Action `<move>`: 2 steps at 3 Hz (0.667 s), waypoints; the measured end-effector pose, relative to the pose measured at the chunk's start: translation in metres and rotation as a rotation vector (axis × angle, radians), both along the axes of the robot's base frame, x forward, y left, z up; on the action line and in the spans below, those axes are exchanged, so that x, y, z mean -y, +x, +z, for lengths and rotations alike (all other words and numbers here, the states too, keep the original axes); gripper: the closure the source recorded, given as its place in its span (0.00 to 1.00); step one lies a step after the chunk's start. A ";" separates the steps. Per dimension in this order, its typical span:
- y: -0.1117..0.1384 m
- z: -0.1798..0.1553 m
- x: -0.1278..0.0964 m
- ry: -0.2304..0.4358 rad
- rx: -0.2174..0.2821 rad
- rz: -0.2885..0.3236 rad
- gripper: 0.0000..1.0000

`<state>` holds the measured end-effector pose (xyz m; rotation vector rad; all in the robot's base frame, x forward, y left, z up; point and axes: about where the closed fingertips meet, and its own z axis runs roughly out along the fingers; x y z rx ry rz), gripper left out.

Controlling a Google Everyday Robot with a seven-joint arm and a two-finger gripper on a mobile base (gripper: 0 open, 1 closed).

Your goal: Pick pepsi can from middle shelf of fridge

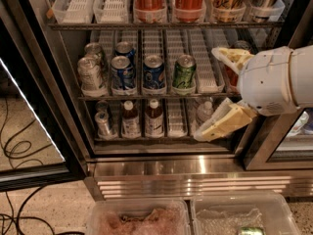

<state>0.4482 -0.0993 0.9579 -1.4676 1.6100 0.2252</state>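
1. The gripper (207,95) is at the right side of the fridge (195,169), in front of the open door.
2. Its two fingers are spread wide apart and hold nothing.
3. The pepsi can (154,74) stands upright on the middle shelf (146,96), well left of the gripper.
4. A green can (184,73) stands just beside it on the right, and another blue can (122,74) on the left.
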 end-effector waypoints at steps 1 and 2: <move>0.000 0.000 0.000 0.000 0.000 0.001 0.00; 0.002 -0.001 -0.010 0.022 0.020 -0.017 0.00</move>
